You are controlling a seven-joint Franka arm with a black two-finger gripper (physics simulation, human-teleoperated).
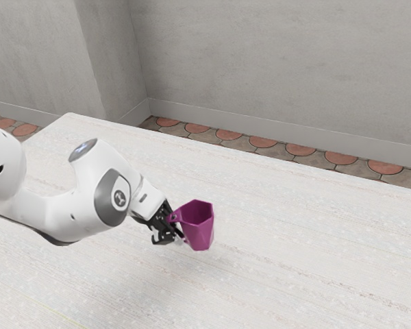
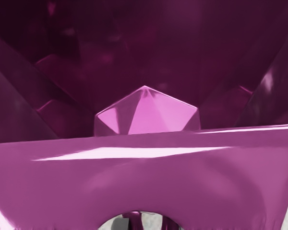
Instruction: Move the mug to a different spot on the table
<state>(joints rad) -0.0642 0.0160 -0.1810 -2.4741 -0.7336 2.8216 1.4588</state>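
Observation:
A faceted magenta mug (image 1: 197, 223) stands upright near the middle of the white table (image 1: 294, 226), its open mouth facing up. My black gripper (image 1: 171, 227) reaches in from the exterior view's left and is shut on the mug's handle side. Whether the mug's base touches the table I cannot tell. In the wrist view the mug (image 2: 144, 120) sits right under the hand, with its rim and faceted inside seen from very close.
The table stretches wide toward the exterior view's right and front. Behind it lie a strip of red floor tiles (image 1: 294, 147) and a grey wall (image 1: 281, 62). My white arm (image 1: 61, 199) occupies the exterior view's left.

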